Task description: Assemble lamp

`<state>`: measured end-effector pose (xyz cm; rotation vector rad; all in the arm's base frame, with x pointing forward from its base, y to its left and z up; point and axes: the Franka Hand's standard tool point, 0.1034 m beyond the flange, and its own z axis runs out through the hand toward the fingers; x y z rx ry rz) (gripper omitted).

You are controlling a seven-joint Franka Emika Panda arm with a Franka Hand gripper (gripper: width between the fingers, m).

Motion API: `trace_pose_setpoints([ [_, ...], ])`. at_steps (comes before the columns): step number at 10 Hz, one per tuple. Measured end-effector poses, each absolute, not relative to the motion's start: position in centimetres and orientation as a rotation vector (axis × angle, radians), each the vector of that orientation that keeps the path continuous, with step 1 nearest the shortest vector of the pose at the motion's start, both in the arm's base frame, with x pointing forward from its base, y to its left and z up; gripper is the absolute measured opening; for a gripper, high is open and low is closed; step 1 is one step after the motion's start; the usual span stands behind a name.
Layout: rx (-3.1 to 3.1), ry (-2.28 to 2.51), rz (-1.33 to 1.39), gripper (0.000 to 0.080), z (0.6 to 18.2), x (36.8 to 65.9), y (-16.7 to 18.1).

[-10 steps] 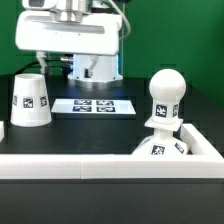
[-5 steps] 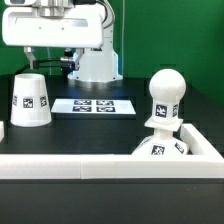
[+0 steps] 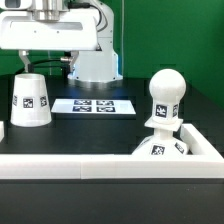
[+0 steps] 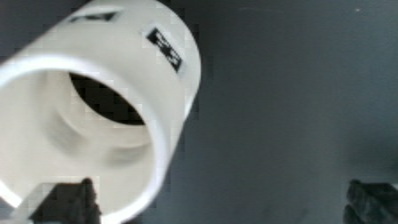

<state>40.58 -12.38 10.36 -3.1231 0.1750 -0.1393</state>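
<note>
1 cone-shaped white shade (image 3: 30,101), 1 ball-headed bulb (image 3: 164,100) on 1 flat base (image 3: 166,148), 1 marker board (image 3: 93,105) carrying 4 tags, 1 white rail (image 3: 110,166), 1 robot arm (image 3: 75,35)

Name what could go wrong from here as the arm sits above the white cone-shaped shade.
1. In the wrist view the white truncated-cone plastic shade lies off to one side of the open gripper, so a descent may clip its rim and tip it.
2. The shade tapers and looks smooth, so a grasp could slip.
3. The white ball-headed bulb stands upright near the white tray wall; a wide carry could knock it.
</note>
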Motion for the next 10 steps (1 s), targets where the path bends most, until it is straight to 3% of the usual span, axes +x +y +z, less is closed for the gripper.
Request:
trace_pose_setpoints([
  [7, -3.141, 0.125, -0.101, 0.0699, 7.6, 39.7, -13.1],
  [9, -3.142, 0.116, -0.11, 0.0462, 7.8, 40.1, -13.0],
  [10, -3.143, 0.113, -0.112, 0.0462, 7.9, 40.2, -12.9],
])
